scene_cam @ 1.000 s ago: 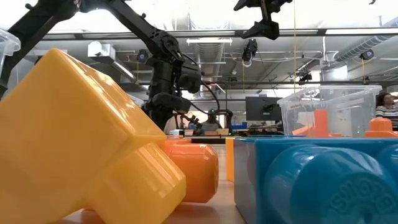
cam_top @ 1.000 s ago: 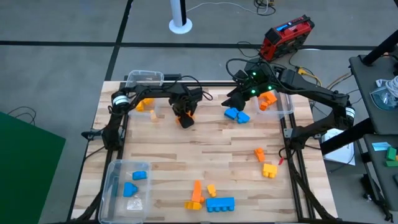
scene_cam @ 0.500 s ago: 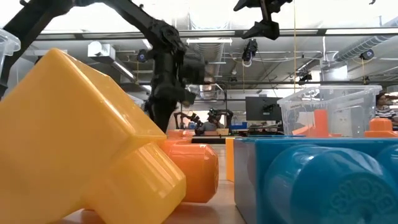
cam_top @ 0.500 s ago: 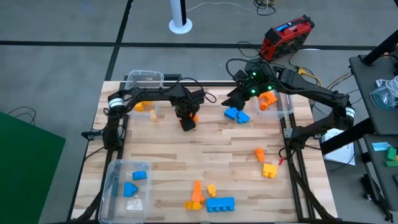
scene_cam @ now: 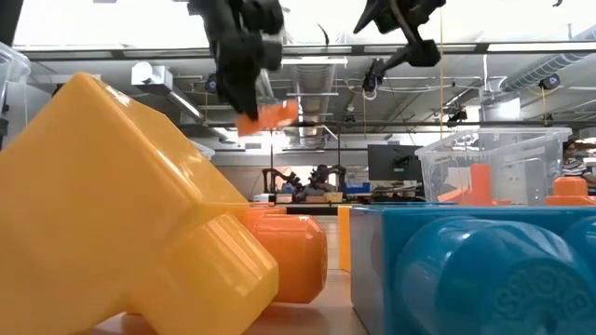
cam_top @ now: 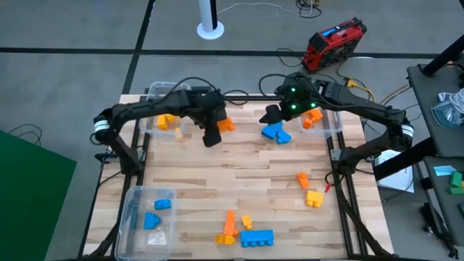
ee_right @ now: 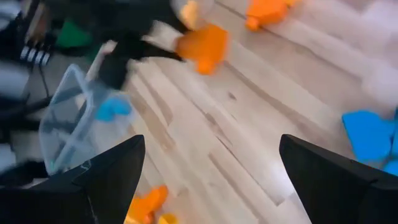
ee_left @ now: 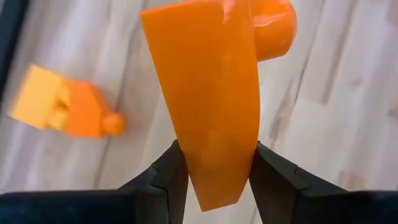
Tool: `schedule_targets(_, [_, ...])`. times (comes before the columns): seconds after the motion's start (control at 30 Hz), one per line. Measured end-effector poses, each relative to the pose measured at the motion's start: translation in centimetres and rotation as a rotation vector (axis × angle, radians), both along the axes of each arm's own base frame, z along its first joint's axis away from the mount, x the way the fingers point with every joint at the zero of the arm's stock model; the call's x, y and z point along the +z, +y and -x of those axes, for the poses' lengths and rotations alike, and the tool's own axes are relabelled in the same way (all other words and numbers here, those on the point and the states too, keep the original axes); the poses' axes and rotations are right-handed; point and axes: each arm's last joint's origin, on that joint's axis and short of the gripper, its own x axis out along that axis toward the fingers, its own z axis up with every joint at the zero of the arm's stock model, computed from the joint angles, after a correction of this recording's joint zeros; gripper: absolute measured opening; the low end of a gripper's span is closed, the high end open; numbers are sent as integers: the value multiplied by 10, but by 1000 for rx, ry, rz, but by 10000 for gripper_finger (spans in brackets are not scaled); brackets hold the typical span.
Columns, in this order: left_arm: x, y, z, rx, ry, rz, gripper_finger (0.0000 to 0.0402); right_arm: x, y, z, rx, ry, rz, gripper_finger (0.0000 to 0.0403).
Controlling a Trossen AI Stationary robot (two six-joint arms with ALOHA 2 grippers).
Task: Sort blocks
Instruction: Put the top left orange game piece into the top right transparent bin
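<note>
Left gripper [cam_top: 214,129] is clamping an orange block [ee_left: 208,93] between both fingers, lifted clear of the table [cam_top: 239,181] in the high view's upper-middle, probably for carrying to a bin [cam_top: 328,119]. Its arm is reaching in from the left, bent. Right gripper [cam_top: 274,114], fingers spread, is hovering over blue blocks [cam_top: 275,133] right of centre.

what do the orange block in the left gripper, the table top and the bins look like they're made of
Orange block: likely moulded plastic, smooth and slightly glossy, with a soft sheen on its face; the left gripper clamps it. Table top: seemingly wood, pale planks with visible grain and seams, matte. Bins, such as the one holding blue blocks: probably thin clear plastic, since the contents show through.
</note>
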Motion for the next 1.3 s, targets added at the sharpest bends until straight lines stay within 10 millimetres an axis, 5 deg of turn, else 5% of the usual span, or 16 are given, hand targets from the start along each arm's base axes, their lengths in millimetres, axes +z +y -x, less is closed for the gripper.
schedule_targets(0.43, [26,-42,-14,-93,-201,-142,130,-30,-9,-49,-33,-69,-122,363])
schedule_targets(1.3, [31,-55,-20,-107,-266,-121,130,-53,4,-86,113,-104,-105,341])
